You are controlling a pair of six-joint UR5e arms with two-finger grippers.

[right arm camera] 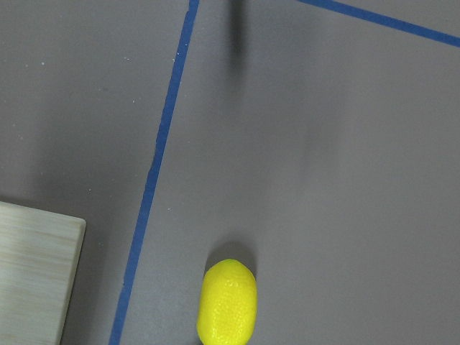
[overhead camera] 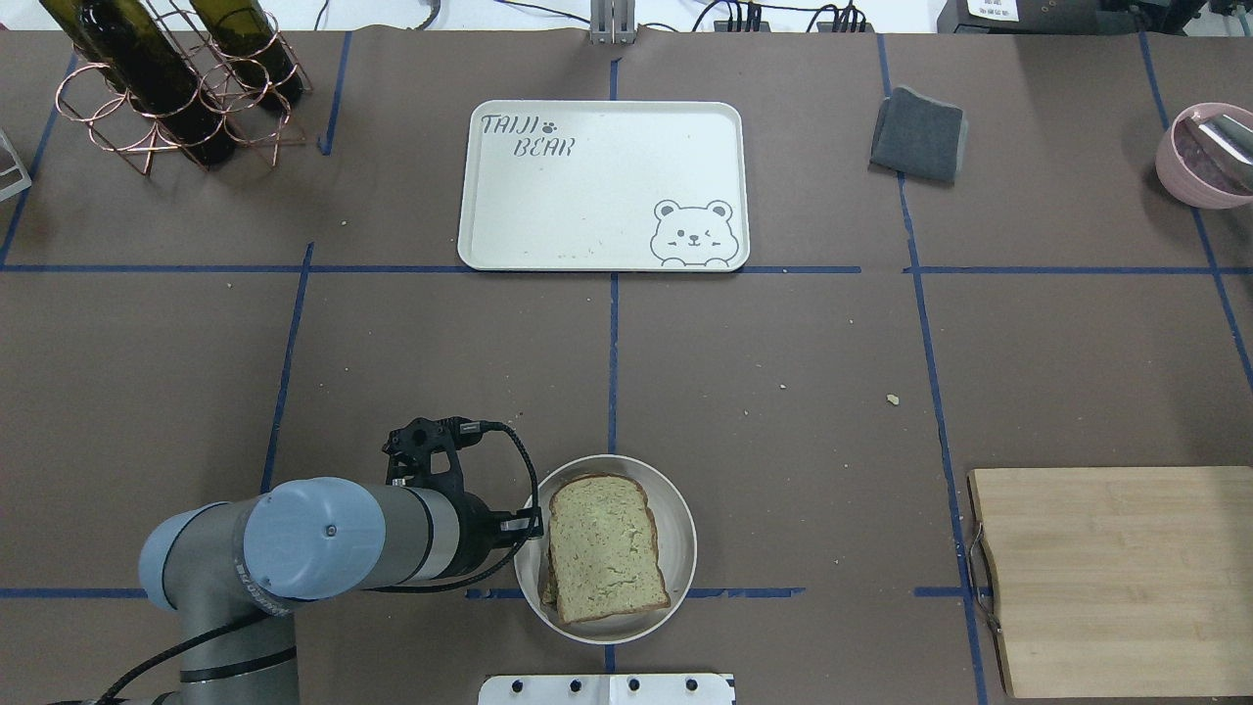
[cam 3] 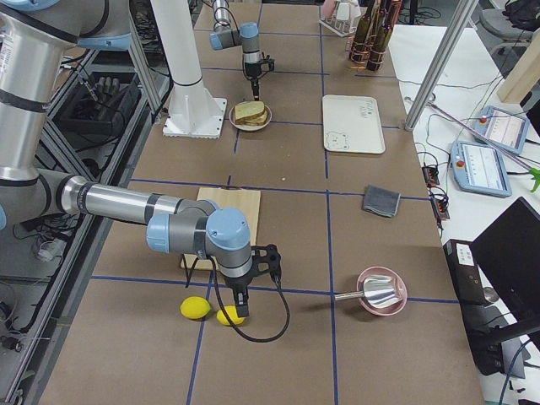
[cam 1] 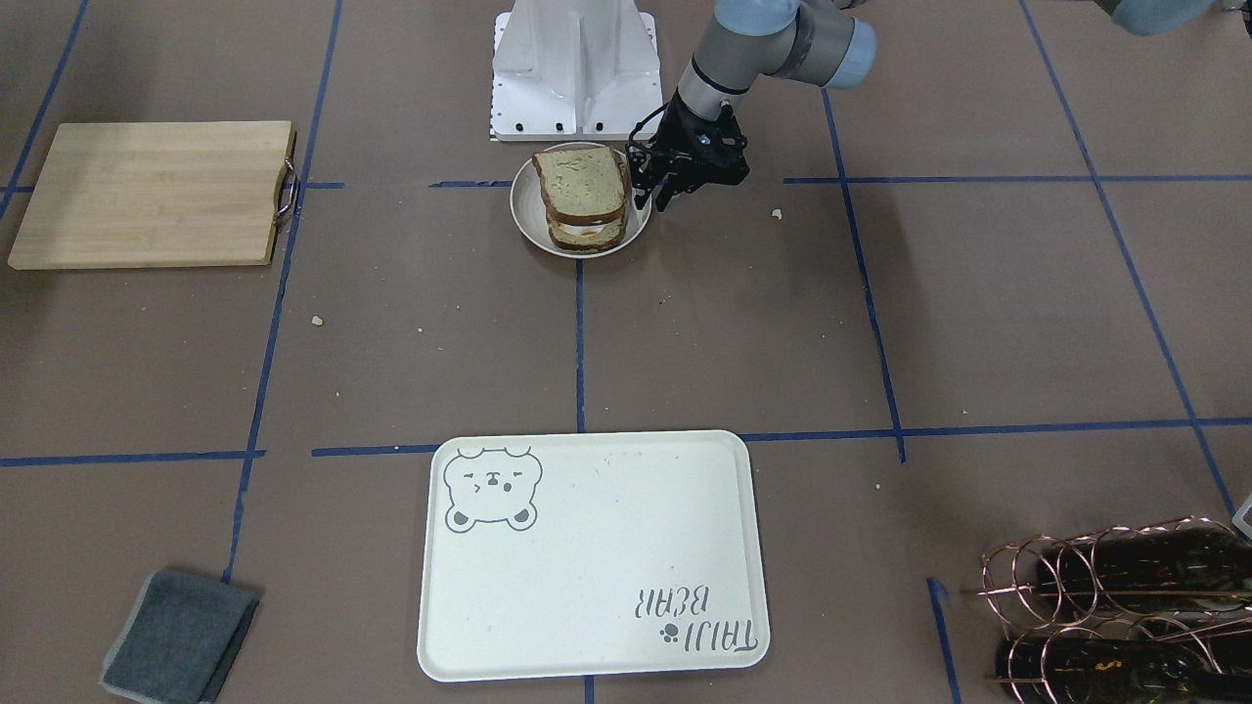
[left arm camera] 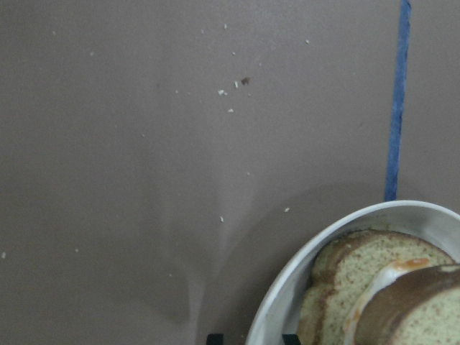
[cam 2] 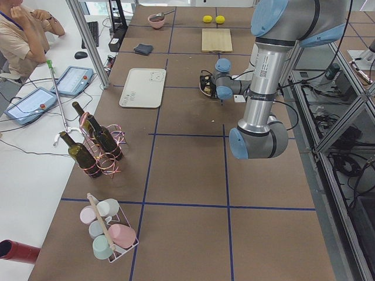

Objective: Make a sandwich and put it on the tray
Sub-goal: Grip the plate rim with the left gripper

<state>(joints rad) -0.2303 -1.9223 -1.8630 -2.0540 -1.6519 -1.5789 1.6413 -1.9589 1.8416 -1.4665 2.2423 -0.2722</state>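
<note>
The surface (cam 1: pixel 782 323) was covered with brown paper and divided by blue tape lines (cam 1: pixel 579 342) into big squares, with small crumbs on it. The sandwich (cam 1: pixel 579 196) lay in a round off-white bowl (overhead camera: pixel 678 519) near the robot's white base (cam 1: pixel 575 68), well apart from the tray (cam 1: pixel 587 548), which lay across the surface on the operators' side. The left tool (cam 1: pixel 660 200) was low at the bowl's rim with its fingers (cam 1: pixel 675 196) a little apart, one on each side of the rim; I cannot tell if they pressed it. The right tool (cam 3: pixel 240 302) hung just above one of two lemons (cam 3: pixel 196 308) beyond the wooden cutting board (cam 1: pixel 152 191), and I cannot tell if it was open or closed. A folded grey cloth (cam 1: pixel 181 636), a copper rack with dark bottles (overhead camera: pixel 166 88), a pink bowl (overhead camera: pixel 1199 157) and a rack of pastel mugs (cam 2: pixel 108 231) were also on the surface. Beside it, a person (cam 2: pixel 20 29) sat at a white desk with two control tablets (cam 2: pixel 29 105).
</note>
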